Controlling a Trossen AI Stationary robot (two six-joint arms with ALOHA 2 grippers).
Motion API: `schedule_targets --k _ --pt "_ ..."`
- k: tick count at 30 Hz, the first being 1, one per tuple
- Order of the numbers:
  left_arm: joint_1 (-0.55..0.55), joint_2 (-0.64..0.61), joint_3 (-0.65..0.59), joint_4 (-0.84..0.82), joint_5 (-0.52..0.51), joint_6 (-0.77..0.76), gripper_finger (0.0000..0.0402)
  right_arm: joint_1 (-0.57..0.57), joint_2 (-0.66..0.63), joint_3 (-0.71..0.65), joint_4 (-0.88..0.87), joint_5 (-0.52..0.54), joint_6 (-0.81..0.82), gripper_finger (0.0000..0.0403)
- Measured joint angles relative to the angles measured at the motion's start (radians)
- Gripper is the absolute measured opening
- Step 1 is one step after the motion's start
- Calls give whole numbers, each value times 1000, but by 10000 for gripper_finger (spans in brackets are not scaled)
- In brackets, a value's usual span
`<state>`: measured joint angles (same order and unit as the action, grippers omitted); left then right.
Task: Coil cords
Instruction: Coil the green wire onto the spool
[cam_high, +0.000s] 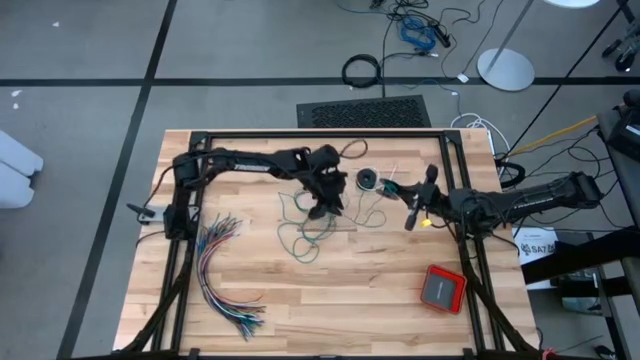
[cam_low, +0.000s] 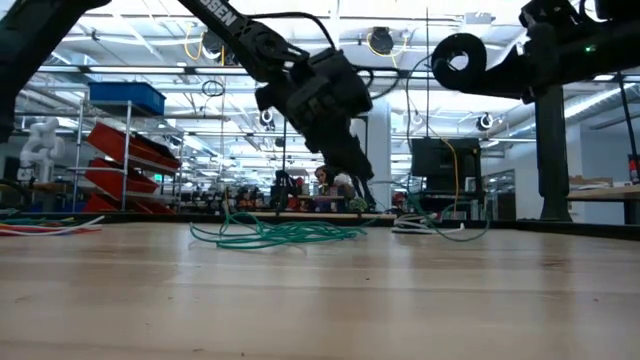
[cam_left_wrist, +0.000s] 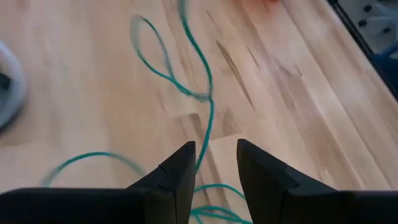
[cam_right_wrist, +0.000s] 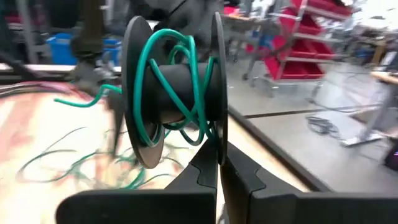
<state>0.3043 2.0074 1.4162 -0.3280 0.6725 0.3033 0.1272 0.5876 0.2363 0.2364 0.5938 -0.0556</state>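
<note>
L gripper (cam_left_wrist: 211, 163) angled down over table (cam_high: 330, 300), fingers (cam_left_wrist: 180, 168) partly apart, teal cord (cam_left_wrist: 205, 118) running up btwn them, not clearly pinched. R gripper (cam_right_wrist: 219, 163) held level above table, fingers shut on rim of black spool (cam_right_wrist: 177, 87); cord wound loosely on spool, rest sprawled on wood beyond fingers.

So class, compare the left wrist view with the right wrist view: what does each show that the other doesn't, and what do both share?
Only the left wrist view: the left hand up close, fingers apart, with a strand of the teal-green cord running between them over the bare wooden table.

Only the right wrist view: the right hand shut on the rim of a black spool wound with a few green turns, and red shelving beyond the table.

Both: loose teal-green cord lying on the table.
</note>
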Motion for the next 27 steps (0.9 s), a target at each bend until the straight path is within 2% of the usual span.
schedule_targets --k 4,8,11,13,15,20,23,27 --pt "17 -51 0 -1 -24 2 124 0 -1 0 -21 -15 -3 0" --pt "16 -97 -1 -24 -173 49 124 -1 1 -1 -33 -12 -9 0" --pt "1 -138 -1 41 -275 45 124 -1 2 -2 -31 26 -9 0" --pt "-31 -143 2 121 -350 -6 124 -2 2 -2 -22 48 -11 0" --pt "-73 -130 -2 181 -470 -63 123 -2 2 -2 -6 66 -17 0" --pt "-156 -119 -101 507 -656 -62 123 -2 2 -2 31 69 -35 0" --pt "-196 -120 -156 637 -816 -60 123 -2 2 -2 39 72 -35 0" --pt "-223 -120 -209 733 -876 -86 122 -2 2 -2 47 94 -44 0"
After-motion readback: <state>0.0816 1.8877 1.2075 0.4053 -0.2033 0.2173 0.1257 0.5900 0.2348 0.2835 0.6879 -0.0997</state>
